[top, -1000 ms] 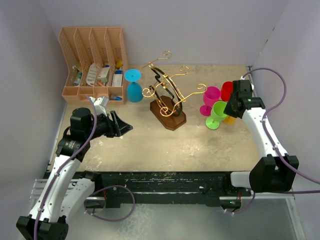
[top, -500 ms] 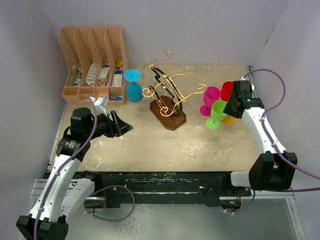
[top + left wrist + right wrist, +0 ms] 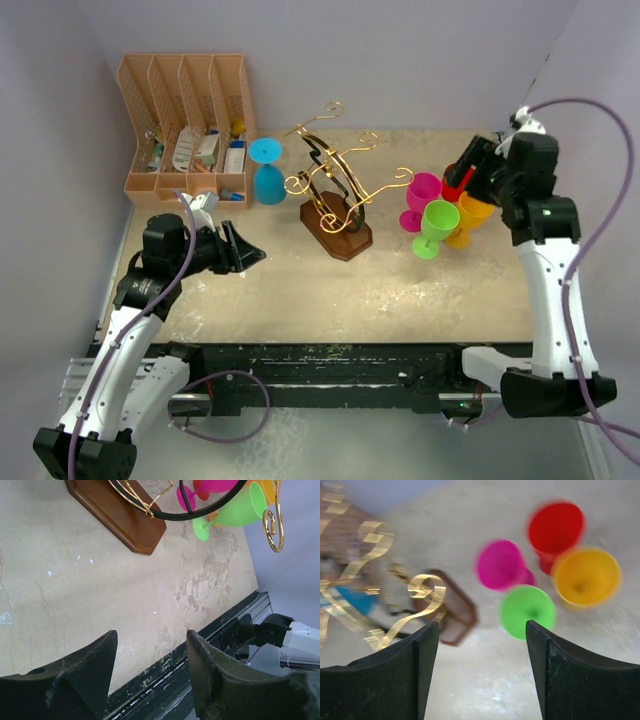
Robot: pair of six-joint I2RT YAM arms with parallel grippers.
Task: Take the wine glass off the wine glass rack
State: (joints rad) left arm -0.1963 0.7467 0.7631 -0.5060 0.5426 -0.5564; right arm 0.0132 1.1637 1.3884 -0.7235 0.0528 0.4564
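Observation:
The wine glass rack (image 3: 335,190), gold wire scrolls on a brown base (image 3: 338,230), stands mid-table with no glass hanging on it. A green wine glass (image 3: 437,225) stands upright to its right, beside a magenta glass (image 3: 421,194), a red glass (image 3: 454,181) and an orange glass (image 3: 472,214). My right gripper (image 3: 466,172) hovers above this group, open and empty; its wrist view looks down on the green glass (image 3: 527,611) from well above. My left gripper (image 3: 243,250) is open and empty, left of the rack, well above the table.
A tan slotted organiser (image 3: 188,125) with small items stands at the back left. A blue glass (image 3: 267,170) stands next to it. Grey walls close in the left, back and right sides. The black rail (image 3: 340,365) runs along the near edge.
My right gripper has opened and risen up and to the right. The green glass stays standing on the table. The left arm has not moved.

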